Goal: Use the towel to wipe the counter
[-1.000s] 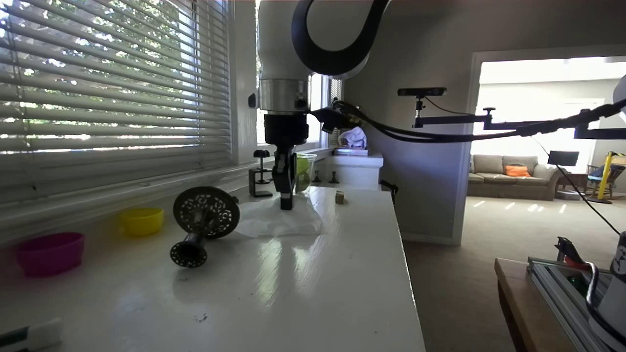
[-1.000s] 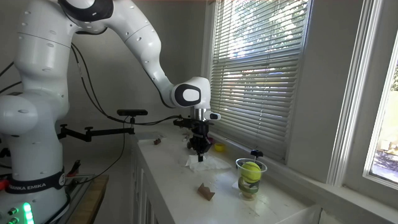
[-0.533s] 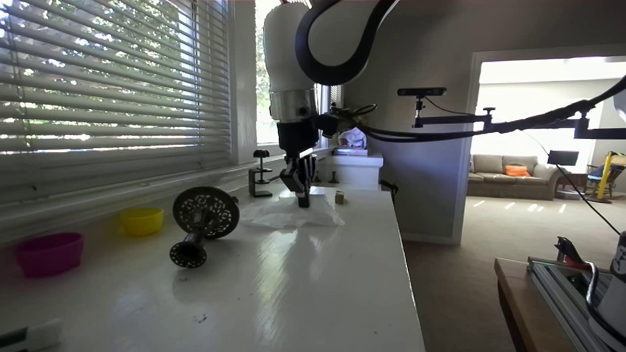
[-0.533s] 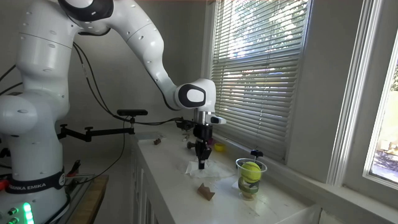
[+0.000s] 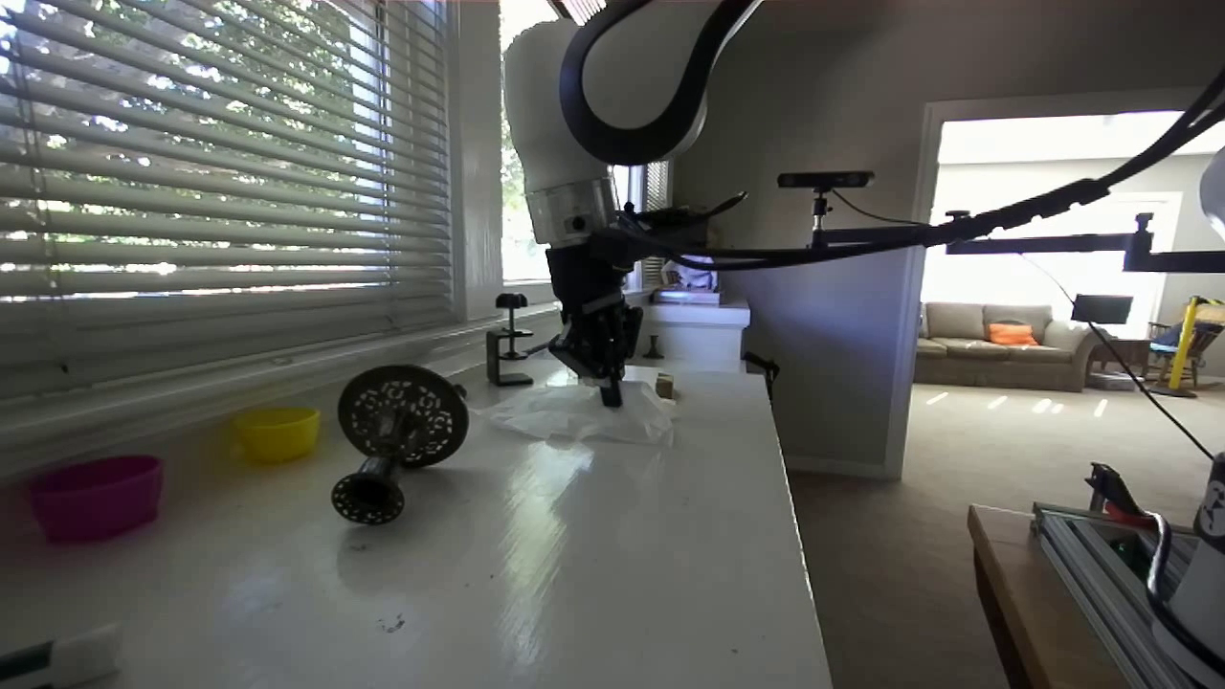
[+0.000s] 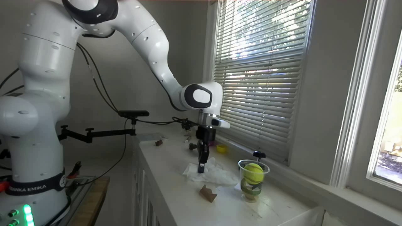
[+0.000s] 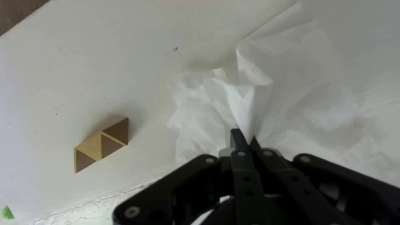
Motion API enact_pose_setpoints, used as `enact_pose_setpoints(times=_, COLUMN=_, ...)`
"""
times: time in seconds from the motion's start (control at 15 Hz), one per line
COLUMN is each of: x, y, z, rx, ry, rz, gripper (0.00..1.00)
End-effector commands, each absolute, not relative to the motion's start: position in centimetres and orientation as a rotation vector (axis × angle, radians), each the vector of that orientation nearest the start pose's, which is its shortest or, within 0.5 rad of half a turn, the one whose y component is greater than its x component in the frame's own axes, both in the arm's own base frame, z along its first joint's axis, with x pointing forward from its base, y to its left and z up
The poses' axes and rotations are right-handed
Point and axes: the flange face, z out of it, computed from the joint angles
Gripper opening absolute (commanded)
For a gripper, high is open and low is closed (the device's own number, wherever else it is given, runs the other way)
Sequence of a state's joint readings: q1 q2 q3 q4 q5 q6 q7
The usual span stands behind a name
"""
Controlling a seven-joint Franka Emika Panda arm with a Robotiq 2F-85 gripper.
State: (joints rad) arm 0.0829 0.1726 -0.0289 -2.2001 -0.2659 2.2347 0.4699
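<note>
The white, thin, crumpled towel lies spread on the white counter (image 5: 670, 555) in both exterior views (image 5: 574, 418) (image 6: 216, 174). My gripper points down at it in both exterior views (image 5: 611, 396) (image 6: 201, 169), with its tips low, close to the counter. In the wrist view the gripper (image 7: 245, 140) is shut on a raised fold of the towel (image 7: 203, 115). The rest of the towel spreads around both fingers on the counter. Part of the towel under the gripper is hidden.
A brown wooden block (image 6: 208, 193) lies near the towel, also in the wrist view (image 7: 101, 144). A clear cup with a tennis ball (image 6: 253, 177) stands by the window side. A dark metal holder (image 5: 402, 421), yellow bowl (image 5: 278, 435), magenta bowl (image 5: 99, 500) and black clamp (image 5: 510, 346) are also there.
The gripper has carried the towel along the counter toward the wooden block and the cup. The wrist has turned and tilted. The towel is more bunched. Other objects have not moved.
</note>
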Motion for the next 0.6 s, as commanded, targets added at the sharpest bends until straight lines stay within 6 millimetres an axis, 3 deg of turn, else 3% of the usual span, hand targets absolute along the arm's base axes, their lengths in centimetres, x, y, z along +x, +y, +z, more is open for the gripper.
enact_pose_setpoints(times=0.0, x=52.9, y=5.4, z=31.3, rx=-3.360, ry=0.183, rz=0.007, gripper=0.00)
enact_pose_setpoints(times=0.33, x=50.8, y=11.9, z=33.5, rx=-3.319, ry=-0.219, rz=-0.162, gripper=0.00)
enact_pose_setpoints(times=0.53, x=50.1, y=13.9, z=34.1, rx=-3.273, ry=-0.376, rz=-0.224, gripper=0.00)
